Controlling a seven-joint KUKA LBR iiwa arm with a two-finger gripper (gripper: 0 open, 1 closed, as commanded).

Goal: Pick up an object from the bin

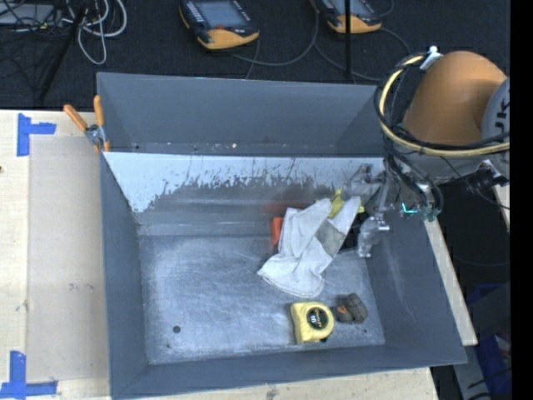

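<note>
Nearest, toward the right of the bin (200, 302) floor: a yellow tape measure (312, 322), with a small dark object (355, 308) just beside it on the right, too small to identify. Both well apart from the gripper, so best left alone. Farther in, right of the middle of the floor: a crumpled white cloth (301, 252), the likely thing to pick, judging by what lies closest. At the cloth's far right corner, low in the bin and close to the right wall: the gripper (364, 242). Open or closed, cannot tell from this angle; likewise whether any cloth is caught in it. To do this step well: aim for a raised fold rather than a flat edge, come straight down without scraping the sloping right wall, close fully on a thick bunch of fabric, then lift high enough for the trailing end to clear the floor. Expect sagging and swinging once up. As to looks: soft, limp, pale, bunched into ridges, wider at the near end and drawn toward the gripper at the far end. Beyond it, partly hidden under its far left edge: an orange thing (276, 230). Farthest, poking out between cloth and gripper: a yellow-green piece (337, 203), kind unclear.
</note>
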